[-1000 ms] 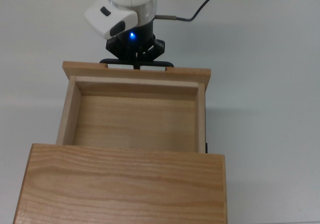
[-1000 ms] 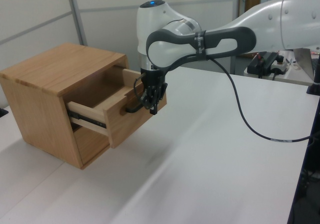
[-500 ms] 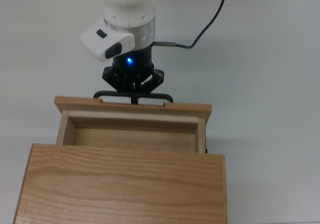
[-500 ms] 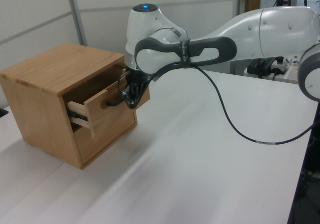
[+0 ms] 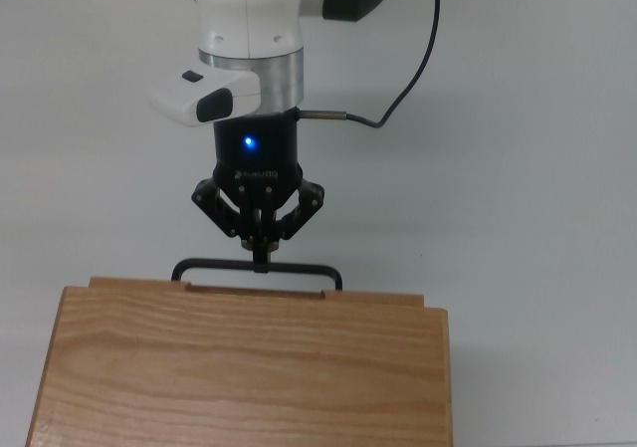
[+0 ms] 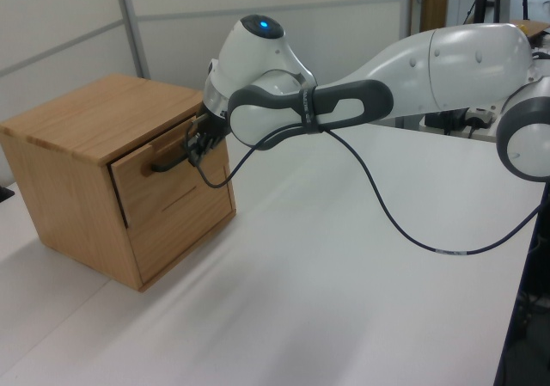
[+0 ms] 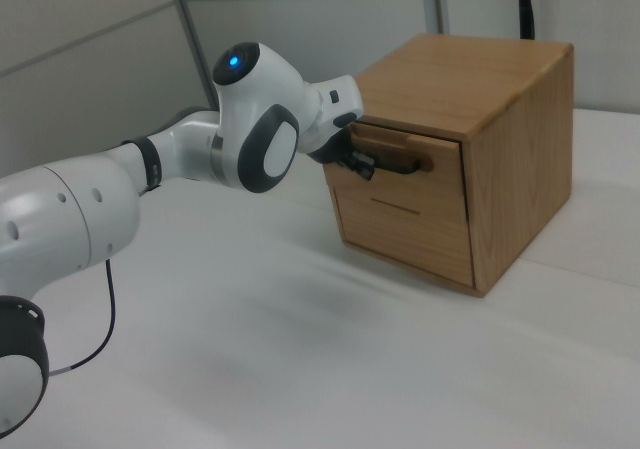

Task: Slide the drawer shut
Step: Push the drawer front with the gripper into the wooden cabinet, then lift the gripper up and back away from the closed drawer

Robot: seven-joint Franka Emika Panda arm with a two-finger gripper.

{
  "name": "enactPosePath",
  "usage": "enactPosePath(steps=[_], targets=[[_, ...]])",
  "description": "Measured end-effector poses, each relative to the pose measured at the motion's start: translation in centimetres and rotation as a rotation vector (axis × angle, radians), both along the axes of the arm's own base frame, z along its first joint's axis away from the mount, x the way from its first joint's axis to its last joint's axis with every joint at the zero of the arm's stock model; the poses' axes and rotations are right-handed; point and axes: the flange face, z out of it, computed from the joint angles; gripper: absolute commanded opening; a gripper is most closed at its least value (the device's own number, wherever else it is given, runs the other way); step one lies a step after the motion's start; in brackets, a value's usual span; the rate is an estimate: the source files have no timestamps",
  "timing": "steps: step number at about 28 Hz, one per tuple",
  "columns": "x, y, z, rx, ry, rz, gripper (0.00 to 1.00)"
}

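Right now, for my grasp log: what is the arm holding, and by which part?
The gripper holds the drawer by the middle of its black bar handle.

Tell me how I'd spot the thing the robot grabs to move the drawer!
Find the wooden cabinet on the white table. Its upper front panel is the drawer, now pushed nearly flush. The thin black bar handle sticks out from that panel at the end effector; it's the only black part among the light wood.

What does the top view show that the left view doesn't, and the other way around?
Only the top view shows the cabinet top from straight above, with the handle jutting past its edge. Only the left view shows the drawer front nearly flush, a lower panel beneath, and the arm's long reach. Both show the gripper at the handle.
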Motion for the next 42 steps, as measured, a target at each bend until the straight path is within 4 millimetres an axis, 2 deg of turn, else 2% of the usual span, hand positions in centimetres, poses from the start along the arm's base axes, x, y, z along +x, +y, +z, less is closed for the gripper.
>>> enactPosePath(steps=[10,16,19,22,25,29,36,42], targets=[[0.8,-0.2,-1.1,0.005,-0.093,0.000,0.00],[0.9,-0.5,-1.4,0.005,-0.092,-0.003,0.00],[0.8,-0.9,-2.2,-0.001,-0.032,-0.010,0.00],[0.3,-1.2,-3.5,-0.018,0.086,-0.011,0.00],[-0.6,-1.2,-3.9,-0.037,0.205,-0.007,0.00],[-2.2,-1.3,-2.8,-0.058,0.318,0.011,0.00],[-6.2,-1.6,1.5,-0.108,0.471,0.093,0.00],[-9.0,-1.8,3.9,-0.134,0.562,0.151,0.00]])
